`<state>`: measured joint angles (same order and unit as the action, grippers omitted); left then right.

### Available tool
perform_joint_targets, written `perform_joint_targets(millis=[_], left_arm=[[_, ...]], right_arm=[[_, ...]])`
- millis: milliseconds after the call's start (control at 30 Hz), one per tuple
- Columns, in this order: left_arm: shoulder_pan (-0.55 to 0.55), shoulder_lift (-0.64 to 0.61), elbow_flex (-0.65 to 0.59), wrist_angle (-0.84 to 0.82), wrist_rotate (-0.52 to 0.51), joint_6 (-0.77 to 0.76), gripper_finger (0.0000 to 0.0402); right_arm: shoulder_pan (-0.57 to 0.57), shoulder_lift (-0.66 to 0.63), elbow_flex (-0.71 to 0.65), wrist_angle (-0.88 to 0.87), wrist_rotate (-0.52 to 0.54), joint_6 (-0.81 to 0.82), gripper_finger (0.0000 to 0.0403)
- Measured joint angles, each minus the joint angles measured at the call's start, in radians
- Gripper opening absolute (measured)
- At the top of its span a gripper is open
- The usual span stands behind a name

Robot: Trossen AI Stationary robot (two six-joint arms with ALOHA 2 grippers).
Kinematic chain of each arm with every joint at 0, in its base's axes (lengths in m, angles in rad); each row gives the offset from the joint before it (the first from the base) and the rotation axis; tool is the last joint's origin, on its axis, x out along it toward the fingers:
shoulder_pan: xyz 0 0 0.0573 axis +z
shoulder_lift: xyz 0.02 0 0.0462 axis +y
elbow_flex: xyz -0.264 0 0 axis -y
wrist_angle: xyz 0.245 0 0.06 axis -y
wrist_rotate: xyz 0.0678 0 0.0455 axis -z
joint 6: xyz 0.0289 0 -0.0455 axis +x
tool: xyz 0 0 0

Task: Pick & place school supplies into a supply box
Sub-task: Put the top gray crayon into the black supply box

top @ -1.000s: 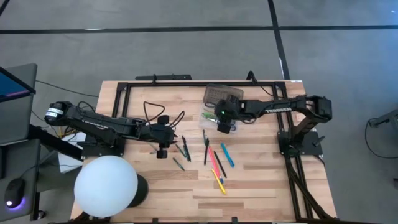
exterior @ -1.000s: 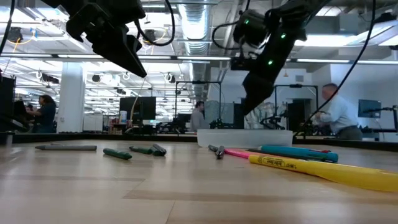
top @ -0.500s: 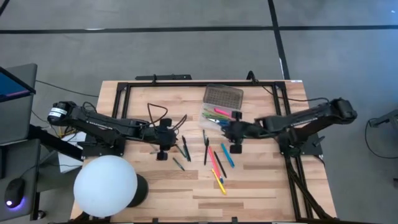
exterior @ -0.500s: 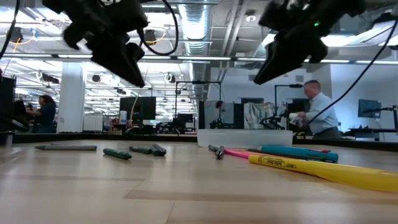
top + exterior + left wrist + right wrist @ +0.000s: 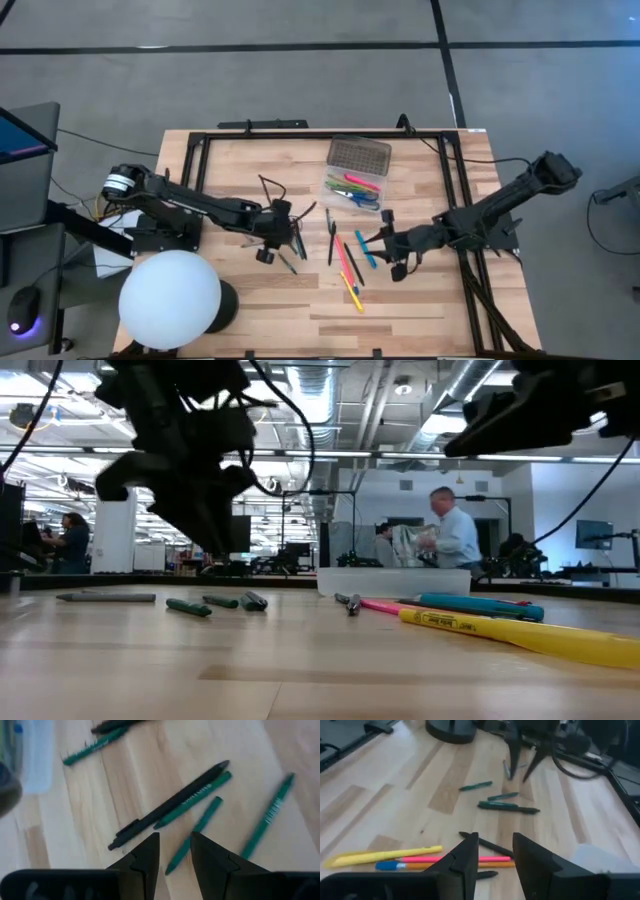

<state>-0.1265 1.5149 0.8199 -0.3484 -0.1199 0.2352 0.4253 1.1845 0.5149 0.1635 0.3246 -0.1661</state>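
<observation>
Open-plan lab; exposed ducts (image 5: 330,400), monitors (image 5: 222,532).

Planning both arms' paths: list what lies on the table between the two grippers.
High view: between left gripper and right gripper lie a black pen and a pink marker.

Right gripper (image 5: 492,851) above the wood table (image 5: 395,790), fingers (image 5: 468,855) parted by a narrow gap. Just beyond the tips: black pen (image 5: 487,845), pink pen (image 5: 465,859), yellow highlighter (image 5: 382,856), blue-tipped pen (image 5: 395,866). Farther off: three green pens (image 5: 507,808). Left gripper (image 5: 522,760) beyond those, fingers apart, pointing down.
</observation>
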Motion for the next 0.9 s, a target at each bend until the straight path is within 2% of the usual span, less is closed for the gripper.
perform_joint_targets(millis=[200,400,633,900], left_arm=[[-0.004,0.005,0.050,-0.229,-0.052,-0.210,0.0105],[-0.014,0.004,0.052,-0.407,-0.018,-0.409,0.0105],[-0.058,0.004,-0.005,-0.417,0.014,-0.480,0.0105],[-0.066,0.006,-0.011,-0.406,0.006,-0.518,0.0105]], right_arm=[[0.053,-0.018,-0.001,0.012,0.048,0.001,0.0111],[0.073,-0.020,-0.001,0.013,0.066,0.001,0.0111],[0.072,-0.020,-0.001,0.020,0.071,0.001,0.0111],[0.072,-0.020,-0.001,0.021,0.071,0.007,0.0111]])
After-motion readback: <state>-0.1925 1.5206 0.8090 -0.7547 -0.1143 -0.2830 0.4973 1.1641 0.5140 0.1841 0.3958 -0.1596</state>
